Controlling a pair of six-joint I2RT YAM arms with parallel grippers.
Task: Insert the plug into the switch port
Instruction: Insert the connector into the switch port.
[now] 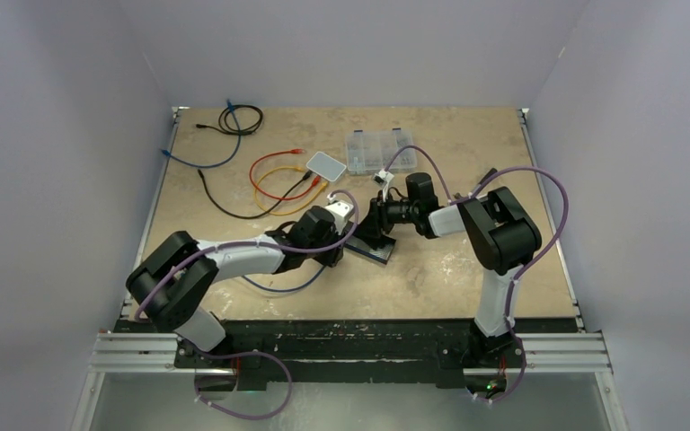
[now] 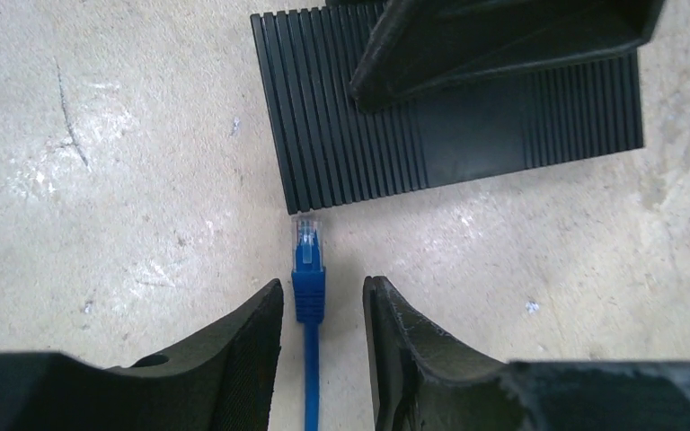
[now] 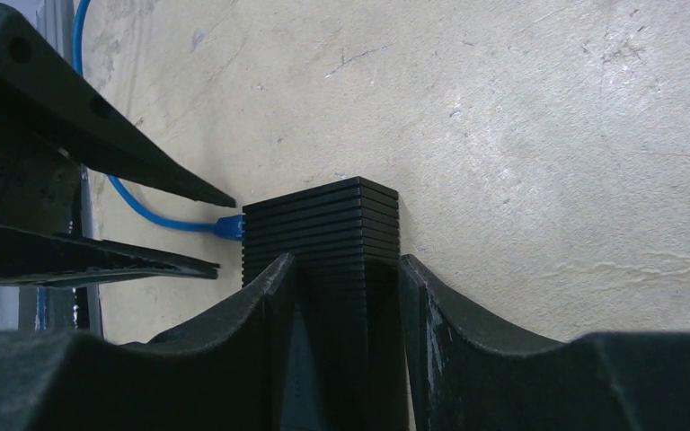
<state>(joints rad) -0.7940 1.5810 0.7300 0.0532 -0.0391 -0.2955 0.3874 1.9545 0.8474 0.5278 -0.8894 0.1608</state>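
Note:
The black ribbed switch (image 2: 467,126) lies on the table, and my right gripper (image 3: 346,260) is shut on its ribbed body (image 3: 323,224) from both sides. A blue cable ends in a plug (image 2: 308,269) with a clear tip that points at the switch's near edge. That tip sits right at the edge, and I cannot tell whether it is in a port. My left gripper (image 2: 323,283) is open and straddles the plug's blue boot with a gap on each side. From above, both grippers meet at the switch (image 1: 377,247) mid-table.
A white box (image 1: 327,164) and a clear parts organizer (image 1: 377,151) sit behind the grippers. Red, black and yellow cables (image 1: 274,175) lie left of the box. A black coil (image 1: 238,118) and a blue cable (image 1: 202,163) lie at the far left corner.

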